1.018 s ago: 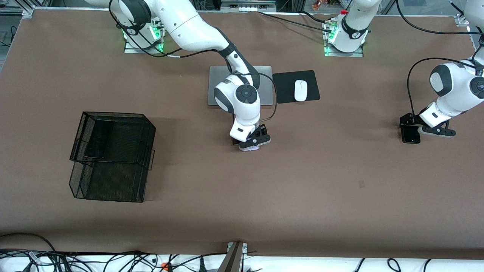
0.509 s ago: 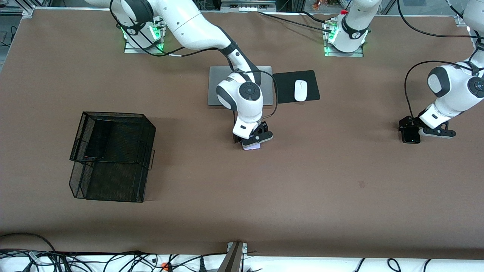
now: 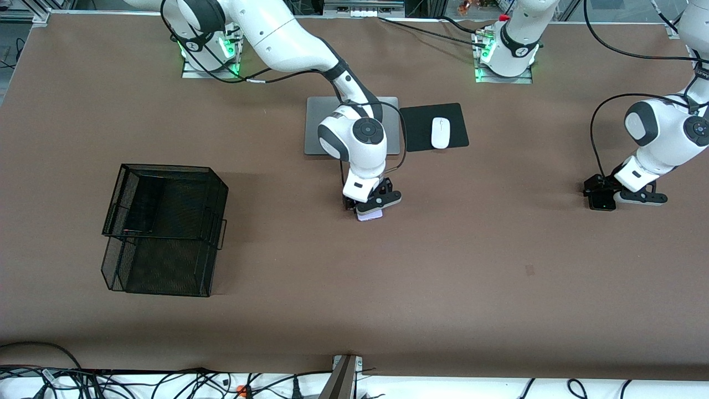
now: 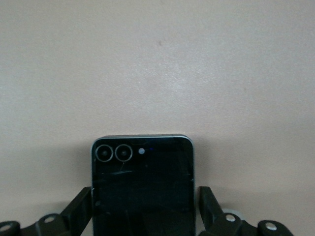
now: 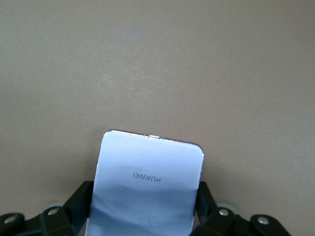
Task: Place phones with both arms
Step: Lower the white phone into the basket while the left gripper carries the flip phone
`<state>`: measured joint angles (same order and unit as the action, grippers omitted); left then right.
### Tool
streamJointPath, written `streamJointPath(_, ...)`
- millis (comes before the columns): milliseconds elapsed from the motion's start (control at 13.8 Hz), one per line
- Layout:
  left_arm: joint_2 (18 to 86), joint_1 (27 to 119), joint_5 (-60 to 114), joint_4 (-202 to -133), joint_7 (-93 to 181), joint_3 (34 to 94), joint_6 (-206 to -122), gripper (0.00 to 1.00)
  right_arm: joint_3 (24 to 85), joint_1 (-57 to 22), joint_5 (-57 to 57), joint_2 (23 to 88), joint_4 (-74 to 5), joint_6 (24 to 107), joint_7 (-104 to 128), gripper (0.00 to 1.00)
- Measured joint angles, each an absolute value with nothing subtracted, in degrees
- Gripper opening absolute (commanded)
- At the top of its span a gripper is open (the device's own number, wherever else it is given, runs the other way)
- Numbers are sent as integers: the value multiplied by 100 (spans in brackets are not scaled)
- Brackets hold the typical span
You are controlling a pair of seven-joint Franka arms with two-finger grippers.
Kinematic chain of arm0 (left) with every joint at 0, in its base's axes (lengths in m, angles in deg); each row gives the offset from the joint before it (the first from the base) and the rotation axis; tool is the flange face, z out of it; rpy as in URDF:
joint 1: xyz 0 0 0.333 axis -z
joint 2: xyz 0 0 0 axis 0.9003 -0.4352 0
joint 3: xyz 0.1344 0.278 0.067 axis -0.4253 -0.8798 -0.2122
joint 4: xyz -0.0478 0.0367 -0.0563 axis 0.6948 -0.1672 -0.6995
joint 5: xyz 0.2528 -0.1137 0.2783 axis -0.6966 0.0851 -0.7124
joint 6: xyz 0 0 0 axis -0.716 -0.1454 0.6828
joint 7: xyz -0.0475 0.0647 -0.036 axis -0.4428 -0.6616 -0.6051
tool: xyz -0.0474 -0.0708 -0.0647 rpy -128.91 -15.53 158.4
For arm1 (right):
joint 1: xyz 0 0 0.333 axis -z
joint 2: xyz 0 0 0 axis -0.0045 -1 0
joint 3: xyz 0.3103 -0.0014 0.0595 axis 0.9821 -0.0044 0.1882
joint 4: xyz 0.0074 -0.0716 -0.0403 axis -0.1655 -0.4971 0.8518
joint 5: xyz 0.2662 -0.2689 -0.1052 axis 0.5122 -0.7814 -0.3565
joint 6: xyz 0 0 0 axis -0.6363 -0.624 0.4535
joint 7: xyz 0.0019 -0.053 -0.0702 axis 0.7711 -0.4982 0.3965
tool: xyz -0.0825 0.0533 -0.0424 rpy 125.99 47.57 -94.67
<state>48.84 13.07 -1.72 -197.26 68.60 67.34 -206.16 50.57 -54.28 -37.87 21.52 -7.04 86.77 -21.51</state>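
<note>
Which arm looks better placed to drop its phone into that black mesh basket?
The right arm. Its fingers straddle the pale phone mid-table, much closer to the basket at its end. The left gripper sits over the black phone at the table's left-arm end.

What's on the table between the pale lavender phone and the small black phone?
Nothing: in the front view only bare brown table lies between the pale lavender phone and the small black phone.
</note>
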Motion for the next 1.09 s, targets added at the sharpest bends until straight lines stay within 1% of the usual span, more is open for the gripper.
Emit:
streamJointPath(73, 4884, 1304, -172, -19709, 6853, 6729, -20616, 30, 5012, -5429, -3787, 2173, -693, 8604, -2151, 0)
streamJointPath(145, 4916, 1291, -172, -19700, 6843, 6737, -20612, 18, 4907, -5419, -3783, 2243, -646, 8354, -2161, 0)
streamJointPath(291, 4896, 1280, -172, -19691, 6768, 6727, -20623, 0, 4664, -5226, -3709, 2695, -521, 7412, -2175, 0)
streamJointPath(436, 4891, 1279, -172, -19682, 6604, 6730, -20625, 0, 4559, -4730, -3692, 3472, -482, 6407, -2099, 0)
streamJointPath(582, 4871, 1285, -172, -19639, 6323, 6740, -20598, 0, 4382, -4189, -3687, 4226, -507, 5347, -1536, 0)
streamJointPath(655, 4861, 1312, -172, -19582, 6242, 6751, -20496, 0, 4176, -3993, -3680, 4516, -583, 4919, -1134, 0)
streamJointPath(727, 4856, 1376, -172, -19480, 6200, 6762, -20297, 0, 3896, -3893, -3665, 4724, -741, 4719, -780, 0)
streamJointPath(873, 4857, 1553, -172, -19104, 6064, 6825, -19621, 0, 3318, -3814, -3560, 5057, -1328, 4721, -212, 0)
streamJointPath(945, 4858, 1657, -172, -18859, 5944, 6884, -19234, 0, 3105, -3800, -3499, 5215, -1710, 4849, -67, 0)
streamJointPath(1091, 4863, 1929, -172, -18418, 5580, 6990, -18618, 0, 2846, -3796, -3433, 5504, -2545, 5414, 37, 0)
